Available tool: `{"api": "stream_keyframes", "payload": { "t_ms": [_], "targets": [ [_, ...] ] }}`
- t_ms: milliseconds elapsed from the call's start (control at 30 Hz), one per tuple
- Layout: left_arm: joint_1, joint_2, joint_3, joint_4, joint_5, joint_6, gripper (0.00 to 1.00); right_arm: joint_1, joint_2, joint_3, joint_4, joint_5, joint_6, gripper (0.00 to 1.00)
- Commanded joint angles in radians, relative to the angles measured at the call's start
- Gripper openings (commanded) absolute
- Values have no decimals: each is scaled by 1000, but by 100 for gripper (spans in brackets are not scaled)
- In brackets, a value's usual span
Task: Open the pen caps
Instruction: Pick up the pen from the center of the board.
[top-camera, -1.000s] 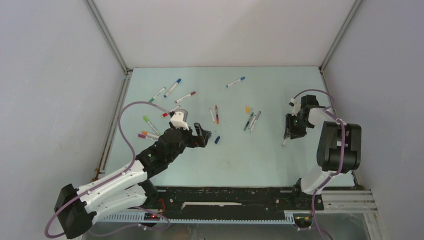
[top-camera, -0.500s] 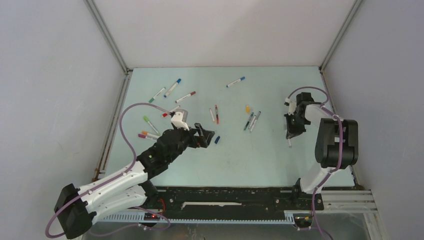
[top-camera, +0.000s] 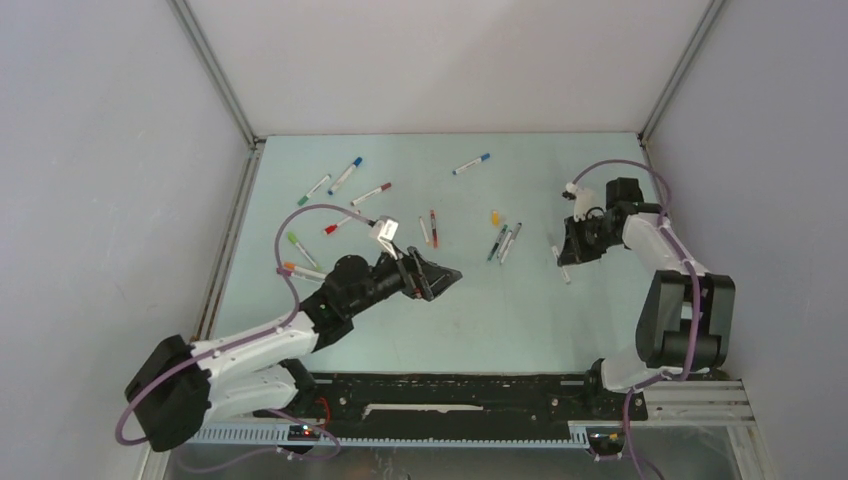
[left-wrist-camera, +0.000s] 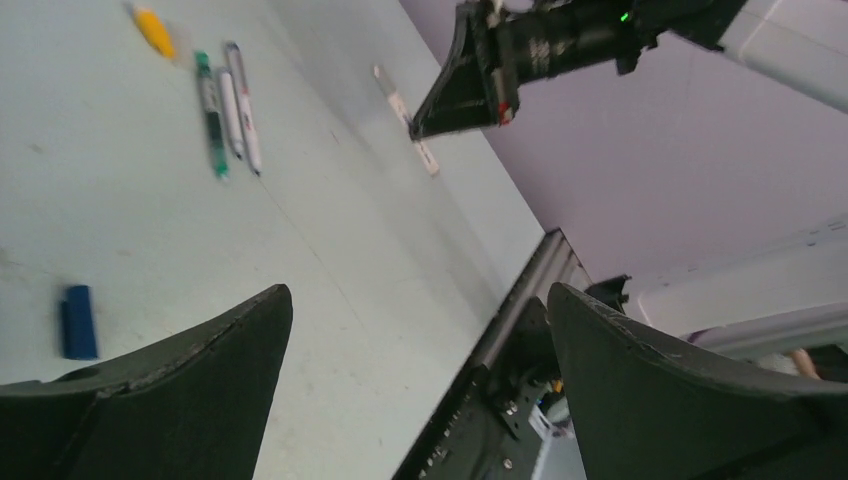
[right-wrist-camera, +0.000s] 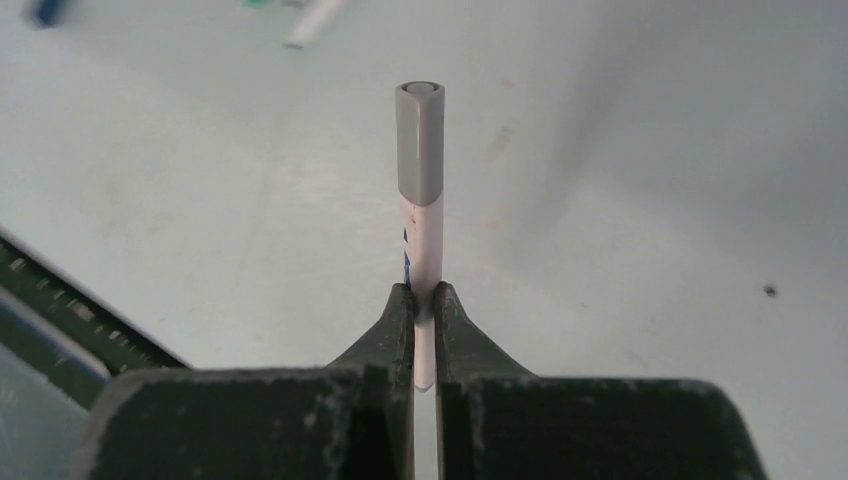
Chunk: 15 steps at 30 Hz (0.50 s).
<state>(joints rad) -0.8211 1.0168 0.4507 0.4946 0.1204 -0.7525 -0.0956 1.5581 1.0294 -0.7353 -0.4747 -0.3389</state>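
Two arms, two grippers, and the pens counted across the table (top-camera: 500, 330). Four pens (top-camera: 346, 175) fan out near the far-left corner. One blue-capped pen (top-camera: 471, 164) lies alone by the far edge. Two pens (top-camera: 429, 229) lie side by side at the middle, with three (top-camera: 505, 243) packed together to their right. At least two more (top-camera: 297, 268) sit by the left edge, partly under a cable.

You can see two loose caps. A yellow cap (top-camera: 494, 216) lies just beyond the trio. A blue cap (left-wrist-camera: 78, 322) shows in both wrist views, on the table close by one finger of the left gripper (top-camera: 440, 278).

Your right gripper (right-wrist-camera: 420, 295) is clamped on the barrel of one more white pen (right-wrist-camera: 425, 240). The grey cap (right-wrist-camera: 420, 145) is seated on the end that juts out past the fingertips, clear of both fingers. From above, this pen pokes out of the gripper toward the near edge.

The right arm rises from the near-right corner and folds at the elbow. It turns its wrist leftward, beside the right edge at mid-depth.

The left arm stretches high from the near-left corner toward the middle of the table. Its jaws are spread wide with nothing between them.
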Motion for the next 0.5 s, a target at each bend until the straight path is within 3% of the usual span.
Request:
{"api": "stream_keyframes", "payload": {
  "t_ms": [0,233,467],
  "targets": [
    [5,93,32,147,145,-106,100,1,-108,19,-88,-348,-149,0],
    [4,245,118,171,277,-170,100,70,-222,-6,-183,-550,-336,0],
    [-27,376,152,301,296,-232,100,93,-262,-17,-243,-605,-439,0]
  ]
}}
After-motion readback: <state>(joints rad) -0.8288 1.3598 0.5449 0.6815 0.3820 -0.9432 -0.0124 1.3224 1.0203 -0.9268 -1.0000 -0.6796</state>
